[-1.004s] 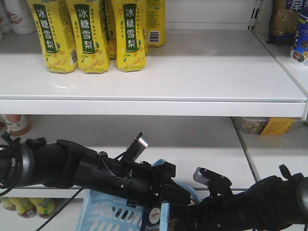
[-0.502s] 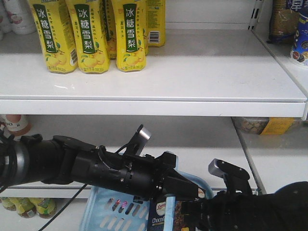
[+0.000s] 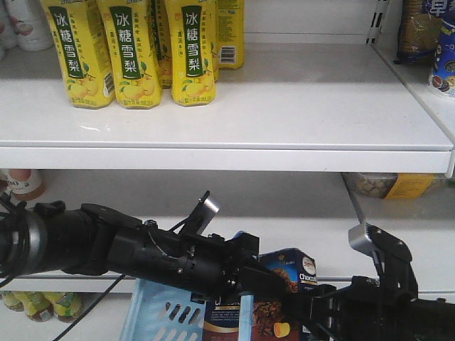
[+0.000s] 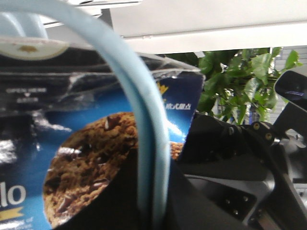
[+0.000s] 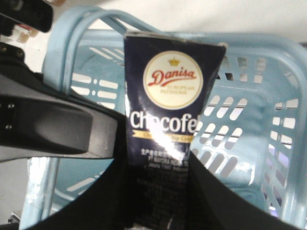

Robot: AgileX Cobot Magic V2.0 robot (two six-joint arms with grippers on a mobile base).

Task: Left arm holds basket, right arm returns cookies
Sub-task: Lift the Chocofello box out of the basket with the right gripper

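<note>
From where I am standing, two black arms are working in front of the shelves: the cabled left arm (image 3: 135, 252) and the smoother right arm (image 3: 398, 305). One light blue basket (image 3: 146, 312) is hanging below them, and one navy cookie box (image 3: 288, 280) is showing. On the upper shelf (image 3: 320, 106) at least four yellow bottles (image 3: 131, 53) are standing in a cluster, well apart from the arms.

The left claw (image 4: 153, 211) is clamping round the basket's handle (image 4: 151, 129), with the pale blue loop running between its dark fingers. The right claw (image 5: 158, 167) is gripping the cookie box low down, a black finger (image 5: 103, 206) pressing on each broad face, so the jaws are standing only as wide as the carton. The box is hanging over the basket's open inside, its top rising above the rim, just beside the left claw and the handle.
</note>
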